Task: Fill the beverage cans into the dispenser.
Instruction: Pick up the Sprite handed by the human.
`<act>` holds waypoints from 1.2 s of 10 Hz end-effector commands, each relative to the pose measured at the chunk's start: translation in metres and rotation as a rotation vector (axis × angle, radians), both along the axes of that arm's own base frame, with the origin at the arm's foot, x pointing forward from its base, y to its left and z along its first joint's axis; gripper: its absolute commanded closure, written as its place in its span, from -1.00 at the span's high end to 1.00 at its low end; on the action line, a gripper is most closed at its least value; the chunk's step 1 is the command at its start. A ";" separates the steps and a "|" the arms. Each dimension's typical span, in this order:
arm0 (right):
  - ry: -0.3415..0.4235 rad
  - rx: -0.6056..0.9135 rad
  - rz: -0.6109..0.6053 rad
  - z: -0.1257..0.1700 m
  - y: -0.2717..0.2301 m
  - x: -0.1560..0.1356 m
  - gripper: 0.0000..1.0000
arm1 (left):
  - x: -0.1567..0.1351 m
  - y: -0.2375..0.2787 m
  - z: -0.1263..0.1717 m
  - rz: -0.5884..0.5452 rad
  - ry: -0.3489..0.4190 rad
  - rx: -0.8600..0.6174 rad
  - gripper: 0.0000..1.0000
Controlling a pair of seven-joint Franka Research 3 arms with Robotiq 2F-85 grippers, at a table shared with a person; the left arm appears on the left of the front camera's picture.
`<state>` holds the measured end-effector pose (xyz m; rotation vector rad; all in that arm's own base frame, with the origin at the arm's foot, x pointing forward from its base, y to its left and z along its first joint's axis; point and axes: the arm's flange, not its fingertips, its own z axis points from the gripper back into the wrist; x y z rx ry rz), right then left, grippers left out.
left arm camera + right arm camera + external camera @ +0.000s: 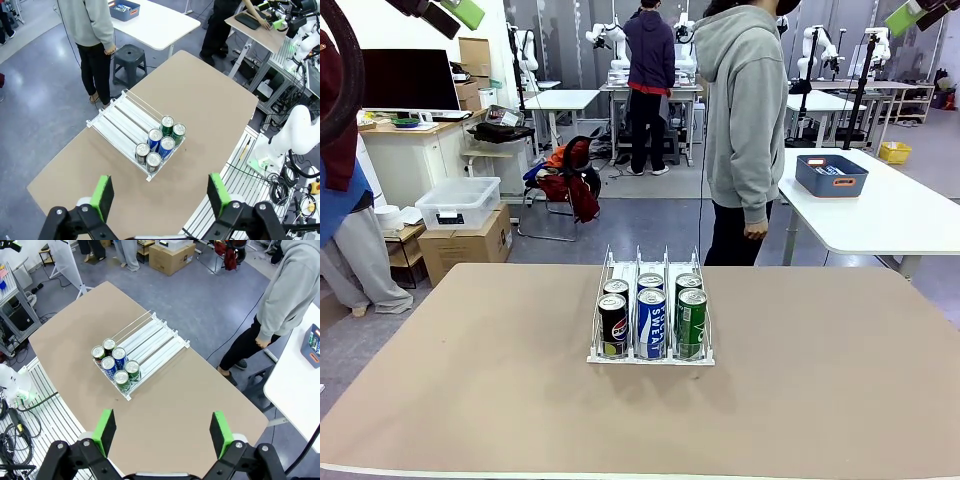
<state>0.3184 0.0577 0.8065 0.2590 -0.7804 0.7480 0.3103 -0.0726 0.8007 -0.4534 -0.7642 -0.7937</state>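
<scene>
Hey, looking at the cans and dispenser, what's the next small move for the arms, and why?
Probably hold both arms up and wait: the left gripper and right gripper hang open and empty above the table, and all six cans already sit in the dispenser, two per lane.

Black cans (612, 325), blue-white cans (651, 323), green cans (691, 322), white dispenser (626, 268), tan table (470, 380)

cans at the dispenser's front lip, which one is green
The green can, in the right-hand lane of the dispenser; the middle front can is blue-white, the left one black.
</scene>
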 end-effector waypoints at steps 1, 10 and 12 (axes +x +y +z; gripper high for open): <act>0.002 -0.002 0.001 -0.001 0.000 0.000 1.00 | 0.000 0.002 -0.003 0.002 0.004 -0.001 1.00; 0.002 -0.002 0.001 -0.001 0.000 0.000 1.00 | 0.000 0.002 -0.003 0.002 0.004 -0.001 1.00; 0.002 -0.002 0.001 -0.001 0.000 0.000 1.00 | 0.000 0.002 -0.003 0.002 0.004 -0.001 1.00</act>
